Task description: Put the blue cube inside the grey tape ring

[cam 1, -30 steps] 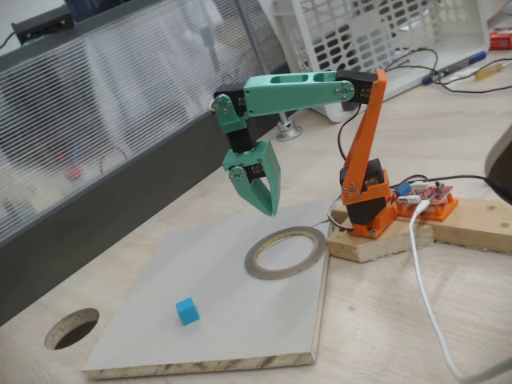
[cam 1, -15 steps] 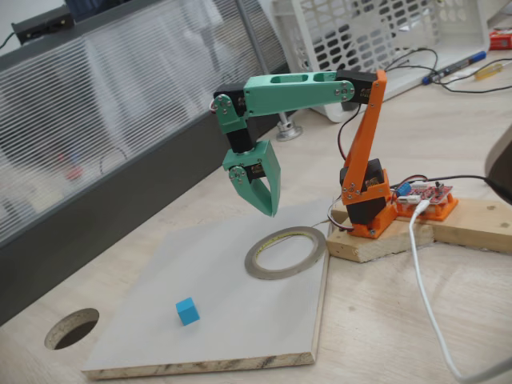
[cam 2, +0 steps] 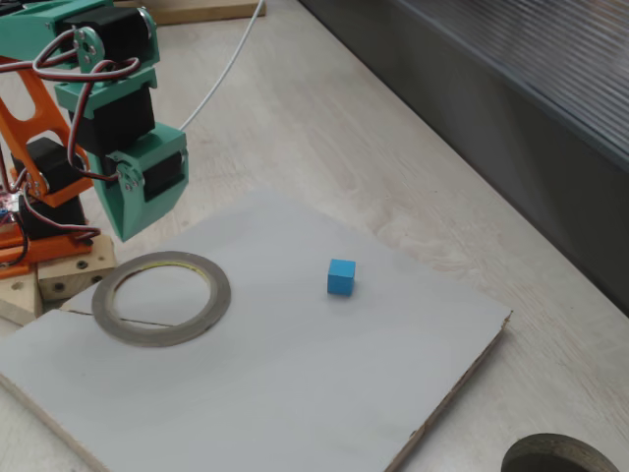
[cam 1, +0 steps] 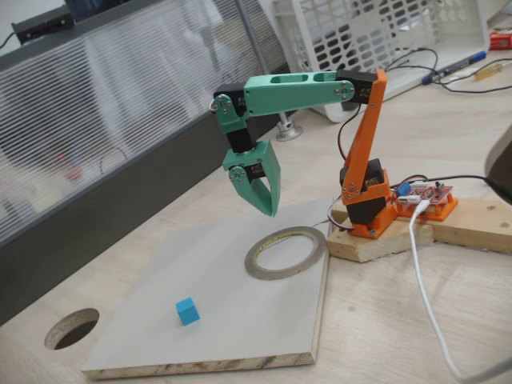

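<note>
Green gripper (cam 1: 270,210) hangs in air w/ fingers brought together at the tips, empty, touching nothing, above far rim of grey tape ring (cam 1: 286,253). Ring lies flat on pale board (cam 1: 208,320), thin, yellowish inner edge. Blue cube (cam 1: 187,310), matte, sits on board well apart from ring (cam 2: 160,297); cube (cam 2: 341,276) outside it.
</note>
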You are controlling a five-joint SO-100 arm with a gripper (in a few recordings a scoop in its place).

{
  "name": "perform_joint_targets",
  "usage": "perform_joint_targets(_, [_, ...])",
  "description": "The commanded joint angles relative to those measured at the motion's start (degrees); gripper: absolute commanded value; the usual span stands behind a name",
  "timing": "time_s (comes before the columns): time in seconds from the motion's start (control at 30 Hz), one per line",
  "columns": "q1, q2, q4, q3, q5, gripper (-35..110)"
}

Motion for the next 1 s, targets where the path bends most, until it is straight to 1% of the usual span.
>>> perform_joint_targets(0.0, [0.3, 1.3, 0.2, -1.1, 0.5, 1])
perform_joint_targets(0.83, [0.1, 1.3, 0.0, -2.1, 0.9, 1])
perform_joint_targets(0.97, [0.0, 1.3, 0.0, -6.1, 0.5, 1])
